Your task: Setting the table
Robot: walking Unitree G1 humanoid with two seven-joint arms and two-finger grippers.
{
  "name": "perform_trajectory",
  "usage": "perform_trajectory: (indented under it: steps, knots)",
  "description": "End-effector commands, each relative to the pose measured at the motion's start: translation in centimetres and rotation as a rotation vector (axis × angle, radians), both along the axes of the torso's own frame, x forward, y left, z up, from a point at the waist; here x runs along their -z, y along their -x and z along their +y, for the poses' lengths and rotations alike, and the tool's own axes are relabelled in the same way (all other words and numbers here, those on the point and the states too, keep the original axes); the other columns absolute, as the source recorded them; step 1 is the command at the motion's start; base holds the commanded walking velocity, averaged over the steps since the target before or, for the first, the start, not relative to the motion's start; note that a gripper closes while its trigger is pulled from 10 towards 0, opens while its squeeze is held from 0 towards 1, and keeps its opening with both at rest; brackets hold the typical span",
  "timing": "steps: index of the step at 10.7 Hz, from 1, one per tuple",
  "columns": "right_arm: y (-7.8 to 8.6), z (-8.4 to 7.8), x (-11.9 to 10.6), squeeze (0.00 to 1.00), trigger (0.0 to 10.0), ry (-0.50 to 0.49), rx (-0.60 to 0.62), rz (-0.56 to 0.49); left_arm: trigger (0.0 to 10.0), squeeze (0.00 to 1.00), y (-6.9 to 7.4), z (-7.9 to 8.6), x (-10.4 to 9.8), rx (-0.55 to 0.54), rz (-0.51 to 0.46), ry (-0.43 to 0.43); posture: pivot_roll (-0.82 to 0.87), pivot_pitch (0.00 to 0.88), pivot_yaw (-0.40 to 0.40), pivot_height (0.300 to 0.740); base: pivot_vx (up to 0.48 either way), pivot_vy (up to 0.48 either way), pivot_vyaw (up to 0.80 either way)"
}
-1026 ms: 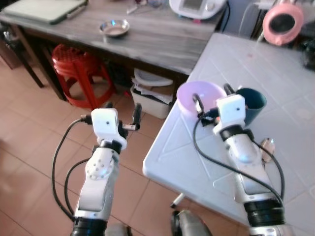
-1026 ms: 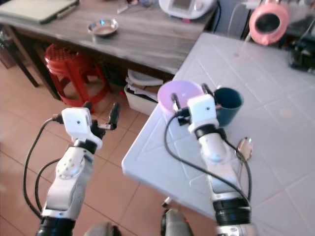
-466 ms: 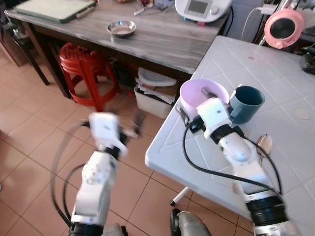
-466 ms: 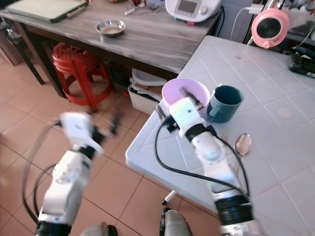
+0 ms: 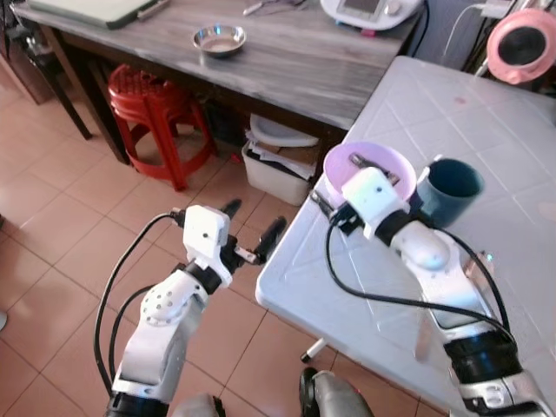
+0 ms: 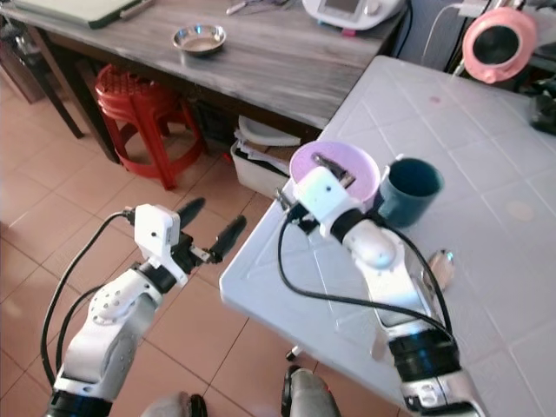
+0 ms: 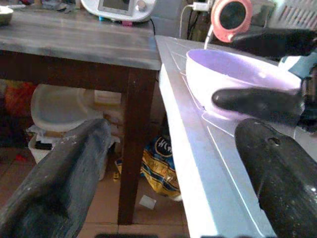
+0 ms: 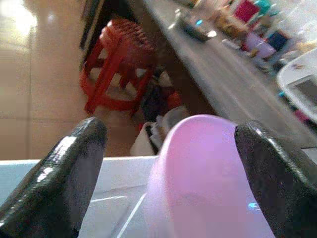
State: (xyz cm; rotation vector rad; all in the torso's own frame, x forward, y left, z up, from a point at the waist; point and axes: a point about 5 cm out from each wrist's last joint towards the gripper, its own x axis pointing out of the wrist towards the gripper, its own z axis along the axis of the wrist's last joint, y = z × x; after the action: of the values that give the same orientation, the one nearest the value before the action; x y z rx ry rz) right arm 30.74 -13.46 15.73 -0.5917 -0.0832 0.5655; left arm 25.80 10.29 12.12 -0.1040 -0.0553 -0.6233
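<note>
While the right gripper (image 5: 346,181) is working at the near left corner of the white table (image 5: 347,287), its fingers are spread wide, one over the pink bowl (image 5: 369,170) and one outside the bowl's near left wall. They are straddling the rim, not clamped on it. A second ago the fingers were only hovering at the bowl's near edge; now they are reaching over it, so a grasp looks to be coming, though none is made yet. The left gripper (image 5: 254,241) is swinging in over the floor toward the table's left edge, fingers apart and empty. A teal mug (image 5: 446,189) is standing just right of the bowl. A spoon (image 6: 439,269) is lying nearer, partly behind the right arm.
</note>
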Motion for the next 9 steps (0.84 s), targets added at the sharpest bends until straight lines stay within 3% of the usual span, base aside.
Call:
perform_trajectory:
  steps: [1, 3, 5, 7, 9]
  knots:
    - [-0.1, 0.2, 0.1, 0.00, 10.0, 0.037, -0.028, 0.022, 10.0, 0.00, 0.3, -0.2, -0.3, 0.031, -0.013, 0.000, -0.05, 0.139, -0.008, 0.740, 0.000, 0.000, 0.00]
    - [-0.1, 0.1, 0.1, 0.00, 10.0, 0.076, -0.036, 0.064, 10.0, 0.00, 0.8, -0.6, -0.1, 0.085, -0.006, -0.006, -0.05, 0.141, -0.011, 0.740, 0.000, 0.000, 0.00]
    - [-0.1, -1.2, 1.0, 0.00, 10.0, 0.184, 0.010, 0.144, 10.0, 0.00, 1.3, -0.6, 0.2, 0.124, 0.010, -0.014, -0.05, 0.143, -0.013, 0.740, 0.000, 0.000, 0.00]
    - [-0.1, -2.0, 1.3, 0.00, 0.5, 0.241, 0.032, 0.177, 10.0, 0.00, 1.6, -0.4, 0.4, 0.167, 0.027, -0.024, -0.05, 0.144, -0.014, 0.740, 0.000, 0.000, 0.00]
    - [-0.4, -2.6, 1.2, 0.00, 0.0, 0.308, 0.026, 0.172, 10.0, 0.00, 1.7, -0.1, 0.5, 0.195, 0.032, -0.037, -0.05, 0.144, -0.016, 0.740, 0.000, 0.000, 0.00]
